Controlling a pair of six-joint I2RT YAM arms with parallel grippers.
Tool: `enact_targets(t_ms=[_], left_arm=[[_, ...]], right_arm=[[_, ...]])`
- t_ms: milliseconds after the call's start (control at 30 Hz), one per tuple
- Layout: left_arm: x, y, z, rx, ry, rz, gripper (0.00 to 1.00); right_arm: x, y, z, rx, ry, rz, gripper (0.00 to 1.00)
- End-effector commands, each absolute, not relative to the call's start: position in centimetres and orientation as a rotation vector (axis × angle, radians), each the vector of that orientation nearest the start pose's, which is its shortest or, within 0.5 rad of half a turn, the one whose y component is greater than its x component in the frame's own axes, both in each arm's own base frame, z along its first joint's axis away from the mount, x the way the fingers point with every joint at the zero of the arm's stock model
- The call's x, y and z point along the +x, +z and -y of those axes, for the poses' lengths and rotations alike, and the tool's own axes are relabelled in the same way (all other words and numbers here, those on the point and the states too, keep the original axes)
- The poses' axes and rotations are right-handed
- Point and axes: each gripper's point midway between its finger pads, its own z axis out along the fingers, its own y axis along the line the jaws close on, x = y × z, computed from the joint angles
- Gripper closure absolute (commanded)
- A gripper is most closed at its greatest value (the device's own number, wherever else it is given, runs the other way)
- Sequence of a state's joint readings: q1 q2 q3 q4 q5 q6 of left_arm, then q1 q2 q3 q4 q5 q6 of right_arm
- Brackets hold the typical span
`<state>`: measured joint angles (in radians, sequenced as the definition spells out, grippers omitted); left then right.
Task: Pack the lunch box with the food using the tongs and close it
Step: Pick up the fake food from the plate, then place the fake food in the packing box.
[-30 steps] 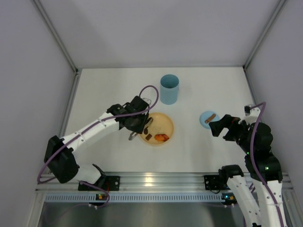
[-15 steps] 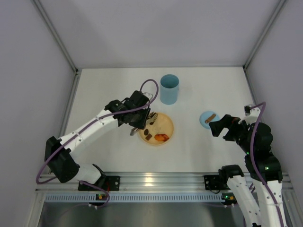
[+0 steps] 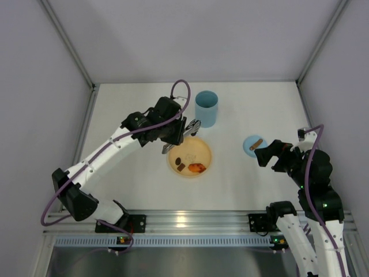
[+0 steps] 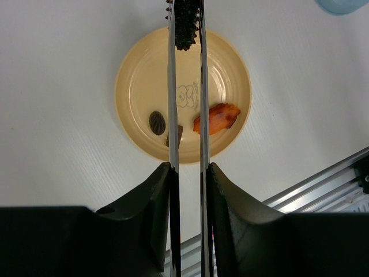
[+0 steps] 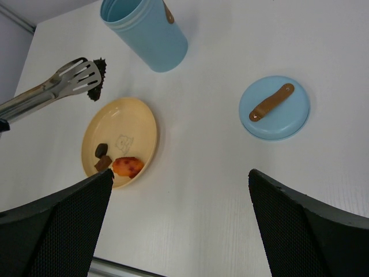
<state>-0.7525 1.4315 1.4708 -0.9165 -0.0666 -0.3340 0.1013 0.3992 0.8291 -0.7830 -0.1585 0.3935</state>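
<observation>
Above plate (image 4: 135, 86), left gripper (image 4: 188, 171) clamps tongs (image 4: 172, 115) pinching dark food (image 4: 185, 26), seemingly; right gripper (image 5: 180, 174) wide.

White table (image 3: 132, 184) under the tongs (image 5: 60, 83) — pale grey walls (image 3: 190, 40) rise beyond their tips and on both sides. Behind the handle end, a metal rail (image 3: 202, 220) with a glare, perhaps from overhead light.

The hand (image 4: 188, 176) squeezes the tongs (image 4: 172, 86), pinching a dark piece (image 4: 185, 26) above the plate (image 4: 138, 86).
</observation>
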Motion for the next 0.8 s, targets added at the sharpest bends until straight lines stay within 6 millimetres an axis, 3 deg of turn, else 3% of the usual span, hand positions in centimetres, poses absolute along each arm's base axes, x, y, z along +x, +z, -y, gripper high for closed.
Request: enact_targets(t_ms=[0, 233, 467, 533, 567, 767], left_arm=[[27.0, 26.0, 25.9, 0.477, -0.451, -2.355, 0.76], [29.5, 29.5, 27.9, 0.436, -0.483, -2.283, 0.75], [32.5, 31.5, 29.8, 0.399, -0.475, -2.229, 0.75], [33.6, 31.0, 30.2, 0.388, -0.445, -2.234, 0.75], [34.0, 32.0, 30.5, 0.38, -0.454, -2.209, 0.74], [36.3, 31.2, 31.6, 0.359, -0.409, -2.21, 0.74]], right_arm=[[18.5, 25.9, -6.0, 0.184, 0.474, -1.914, 0.01], [18.6, 25.7, -6.0, 0.186, 0.475, -1.919, 0.0], [18.7, 25.8, -6.0, 0.182, 0.472, -1.917, 0.01], [18.7, 25.9, -6.0, 0.182, 0.472, -1.919, 0.0], [18.7, 26.0, -5.9, 0.181, 0.47, -1.916, 0.01], [18.7, 26.0, -5.9, 0.177, 0.466, -1.913, 0.01]])
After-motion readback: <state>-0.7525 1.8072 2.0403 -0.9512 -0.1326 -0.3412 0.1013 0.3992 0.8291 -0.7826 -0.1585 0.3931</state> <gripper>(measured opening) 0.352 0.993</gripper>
